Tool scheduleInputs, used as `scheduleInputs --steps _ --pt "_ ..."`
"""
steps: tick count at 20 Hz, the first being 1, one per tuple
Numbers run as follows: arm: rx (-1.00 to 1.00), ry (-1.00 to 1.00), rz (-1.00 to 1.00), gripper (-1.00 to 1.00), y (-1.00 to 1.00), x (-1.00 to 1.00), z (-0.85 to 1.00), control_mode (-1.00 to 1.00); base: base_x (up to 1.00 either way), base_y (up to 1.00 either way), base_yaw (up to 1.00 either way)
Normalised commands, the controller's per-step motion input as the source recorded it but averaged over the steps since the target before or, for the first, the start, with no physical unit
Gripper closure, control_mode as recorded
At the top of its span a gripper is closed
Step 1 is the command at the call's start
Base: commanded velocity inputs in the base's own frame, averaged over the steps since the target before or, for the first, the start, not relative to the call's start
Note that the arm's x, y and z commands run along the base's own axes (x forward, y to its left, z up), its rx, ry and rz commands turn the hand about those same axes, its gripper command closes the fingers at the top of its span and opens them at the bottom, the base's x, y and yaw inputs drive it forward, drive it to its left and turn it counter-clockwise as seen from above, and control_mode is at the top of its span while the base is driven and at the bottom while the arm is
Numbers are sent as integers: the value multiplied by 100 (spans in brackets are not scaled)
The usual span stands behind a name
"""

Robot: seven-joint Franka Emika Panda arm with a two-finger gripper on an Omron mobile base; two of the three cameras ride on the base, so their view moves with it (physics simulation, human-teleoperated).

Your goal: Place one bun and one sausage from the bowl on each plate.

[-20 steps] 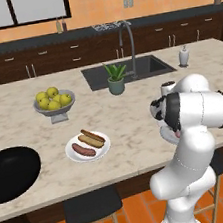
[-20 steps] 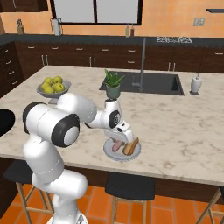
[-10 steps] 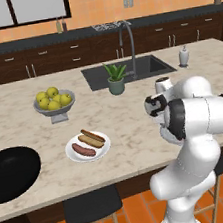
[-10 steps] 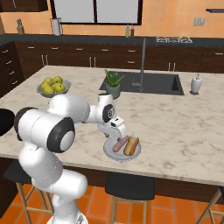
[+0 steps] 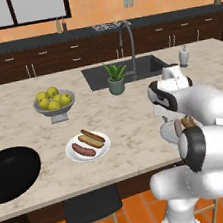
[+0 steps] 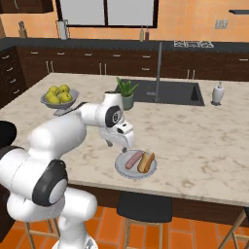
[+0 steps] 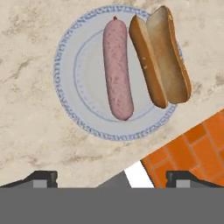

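Note:
The pale grey plate [image 7: 70,83] lies near the counter's front edge with a pink sausage [image 7: 117,68] and a split bun [image 7: 159,61] side by side on it. My gripper [image 7: 113,179] hovers open just above and beside this plate [image 6: 121,168], with nothing between its fingertips [image 7: 41,178]. In the right base view the gripper [image 6: 124,145] hangs at the plate's left rim. The white plate [image 5: 72,157] carries a bun [image 5: 92,137] and a sausage [image 5: 82,149]. The black bowl [image 5: 11,174] sits at the far left and looks empty.
A grey footed bowl of yellow-green fruit [image 5: 54,103] stands at the back left. A potted plant [image 5: 115,80] sits beside the sink [image 5: 142,67] and its tap. A soap bottle [image 6: 217,92] is at the far right. Stools [image 6: 143,206] stand below the counter's edge.
My hand has lifted a little off the grey plate and drawn back to its left side; the arm's elbow swung. The sausage and bun stay on the plate.

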Motion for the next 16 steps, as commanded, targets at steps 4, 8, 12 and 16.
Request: scheduleInputs --steps 4,8,12,16 --pt "0 0 14 -100 90 -61 35 -100 0 0 0" --pt "-3 -4 15 -100 100 -71 0 -100 0 0 0" --pt "-6 -15 16 -100 96 -95 0 -100 0 0 0" --pt "-1 1 19 -100 62 -46 -16 -100 0 0 0"
